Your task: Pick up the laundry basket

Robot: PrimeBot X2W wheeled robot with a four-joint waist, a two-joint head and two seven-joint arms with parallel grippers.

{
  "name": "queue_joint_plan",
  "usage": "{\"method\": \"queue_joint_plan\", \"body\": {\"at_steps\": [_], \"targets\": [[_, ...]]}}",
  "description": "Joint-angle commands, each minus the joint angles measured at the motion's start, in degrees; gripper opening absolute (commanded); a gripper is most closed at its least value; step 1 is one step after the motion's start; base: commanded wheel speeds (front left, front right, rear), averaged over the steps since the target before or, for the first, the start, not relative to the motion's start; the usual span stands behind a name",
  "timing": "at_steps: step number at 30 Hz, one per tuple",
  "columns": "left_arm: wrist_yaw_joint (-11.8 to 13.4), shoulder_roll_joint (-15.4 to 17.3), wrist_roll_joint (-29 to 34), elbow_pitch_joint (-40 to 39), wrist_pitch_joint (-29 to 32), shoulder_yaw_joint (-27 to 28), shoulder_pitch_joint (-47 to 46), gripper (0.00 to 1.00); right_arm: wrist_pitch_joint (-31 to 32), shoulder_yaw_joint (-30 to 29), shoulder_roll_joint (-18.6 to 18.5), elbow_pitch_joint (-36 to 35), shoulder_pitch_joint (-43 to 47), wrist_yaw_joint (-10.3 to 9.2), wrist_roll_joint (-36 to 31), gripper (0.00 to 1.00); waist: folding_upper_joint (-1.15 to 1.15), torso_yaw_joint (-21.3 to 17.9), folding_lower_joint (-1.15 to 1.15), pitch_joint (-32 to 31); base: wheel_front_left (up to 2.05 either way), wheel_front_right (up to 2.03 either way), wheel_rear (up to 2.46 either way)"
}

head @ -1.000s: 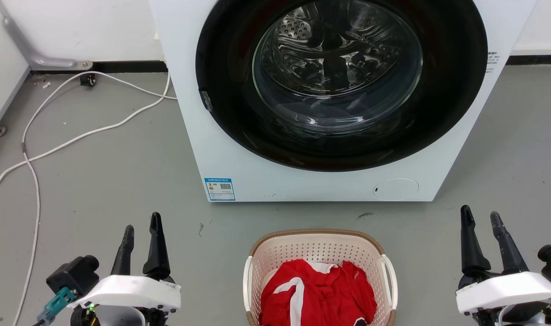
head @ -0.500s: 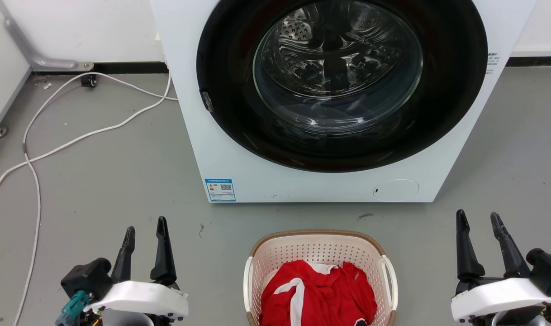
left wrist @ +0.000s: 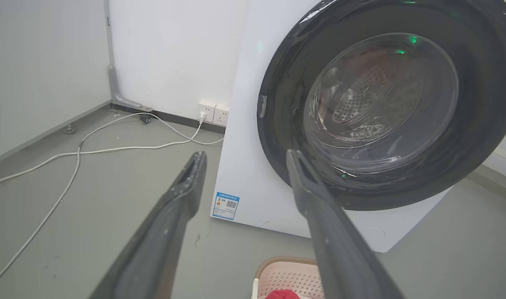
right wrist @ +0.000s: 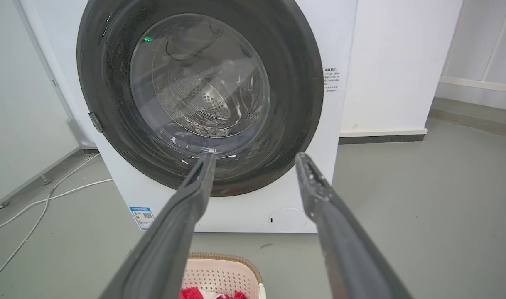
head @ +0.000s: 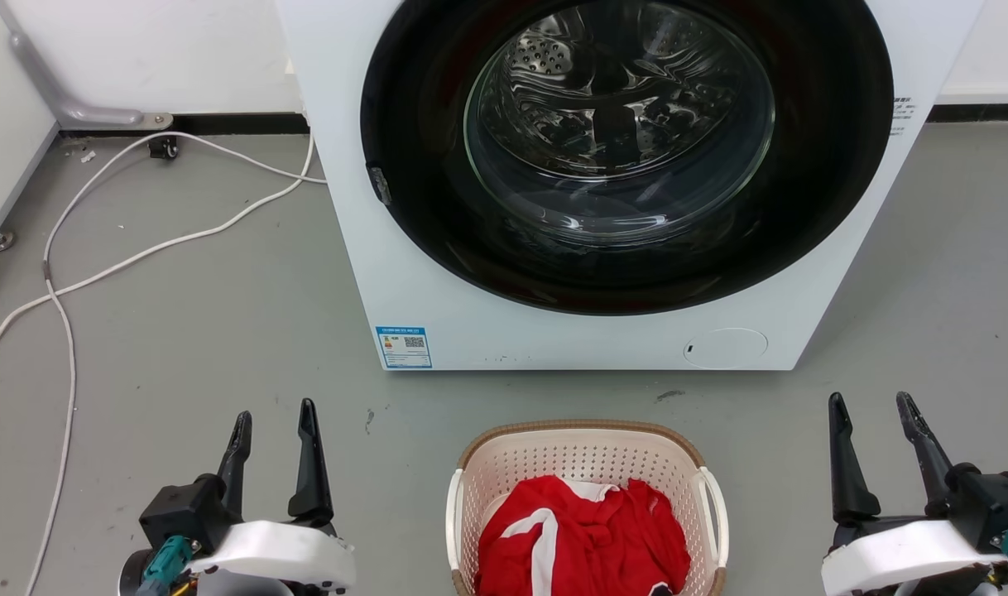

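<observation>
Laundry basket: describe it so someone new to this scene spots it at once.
Find the big white washing machine with the round dark door. On the grey floor just in front of it sits a small cream basket with perforated walls, brown woven-look rim and white side handles. It holds red cloth; the white cables to its left are thin and loose.

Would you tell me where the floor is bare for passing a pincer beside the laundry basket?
Bare floor lies between the laundry basket and the left pincer, likewise the right pincer. The strip before the washing machine is narrower. Cables crowd the far left.
</observation>
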Motion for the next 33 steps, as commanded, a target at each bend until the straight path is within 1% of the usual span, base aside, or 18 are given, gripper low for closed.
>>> {"method": "queue_joint_plan", "body": {"at_steps": [1,24,28,33], "targets": [[0.3,0.2,1.6,-0.4,-0.6,-0.2,0.4,1.0,-0.5,-0.2,-0.2,-0.5,0.6,0.0,-1.6,1.0,0.0,0.0,0.0,0.0,0.0,0.0,0.0],[1.4,0.2,11.0,-0.1,-3.1,-1.2,1.4,1.0,-3.1,-0.2,-0.3,-1.4,1.5,-0.01,-11.0,1.0,0.0,0.2,0.0,0.2,0.0,0.0,0.0],[1.7,0.2,12.3,-0.2,-3.5,-1.3,1.7,1.0,-3.4,-0.3,-0.3,-1.6,1.7,-0.01,-12.0,1.0,0.0,0.2,0.0,0.2,0.0,0.0,0.0],[1.7,0.2,12.1,0.2,-3.5,-1.1,1.6,1.0,-3.4,-0.4,-0.3,-1.5,1.7,-0.01,-11.2,1.0,0.0,0.2,0.0,0.2,0.0,0.0,0.0]]}}
